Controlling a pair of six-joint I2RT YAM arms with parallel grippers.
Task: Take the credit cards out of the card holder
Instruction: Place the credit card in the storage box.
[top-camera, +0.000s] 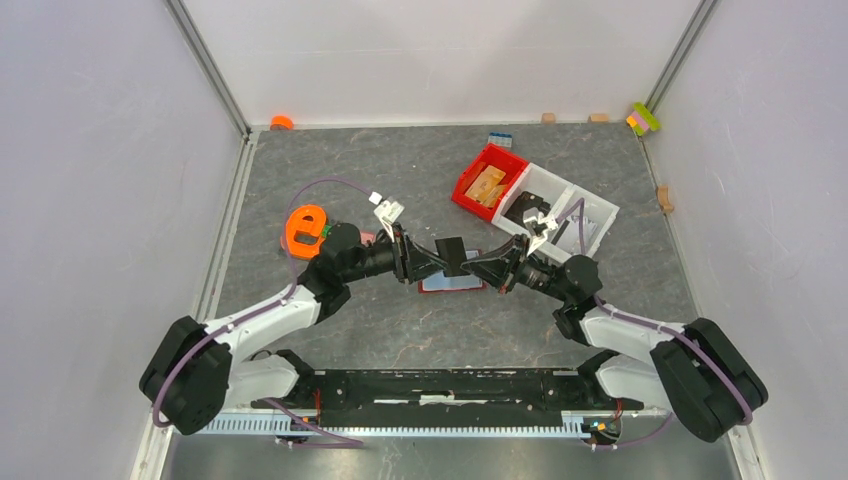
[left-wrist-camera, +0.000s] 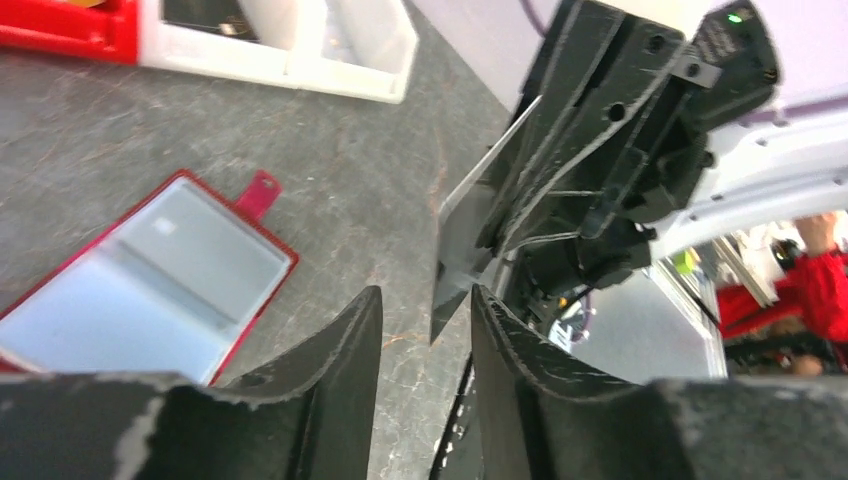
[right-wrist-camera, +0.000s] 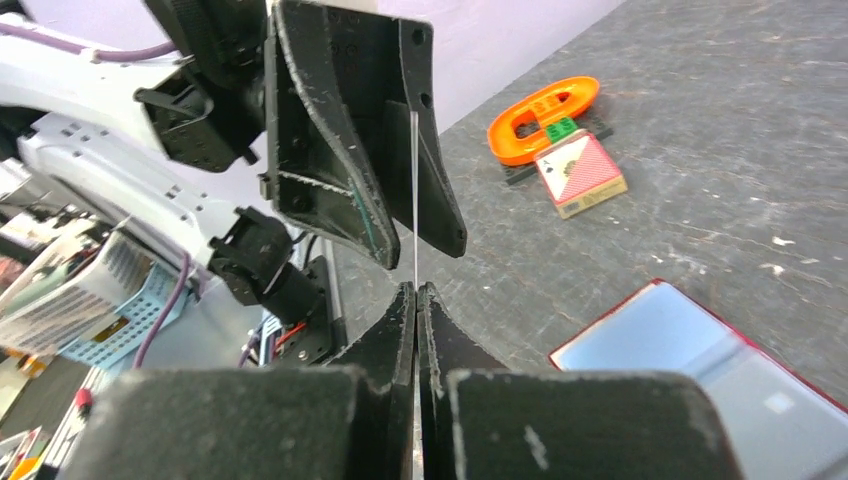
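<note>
The card holder (top-camera: 450, 290) lies open on the table, dark red, with light blue pockets that look empty. Both grippers meet in the air well above it. My right gripper (right-wrist-camera: 415, 290) is shut on a thin grey credit card (right-wrist-camera: 414, 180), which I see edge-on, standing upright. In the left wrist view that same card (left-wrist-camera: 465, 235) reaches between the fingers of my left gripper (left-wrist-camera: 426, 292), which is open with a gap on each side of it. From above, the card (top-camera: 453, 255) shows as a dark square between the left gripper (top-camera: 425, 262) and right gripper (top-camera: 482, 266).
A red bin (top-camera: 470, 185) holding tan wooden pieces and a white divided bin (top-camera: 590, 205) stand at the back right. An orange ring (right-wrist-camera: 540, 115) and a red-backed card box (right-wrist-camera: 580, 172) lie to the left. Small blocks line the back wall.
</note>
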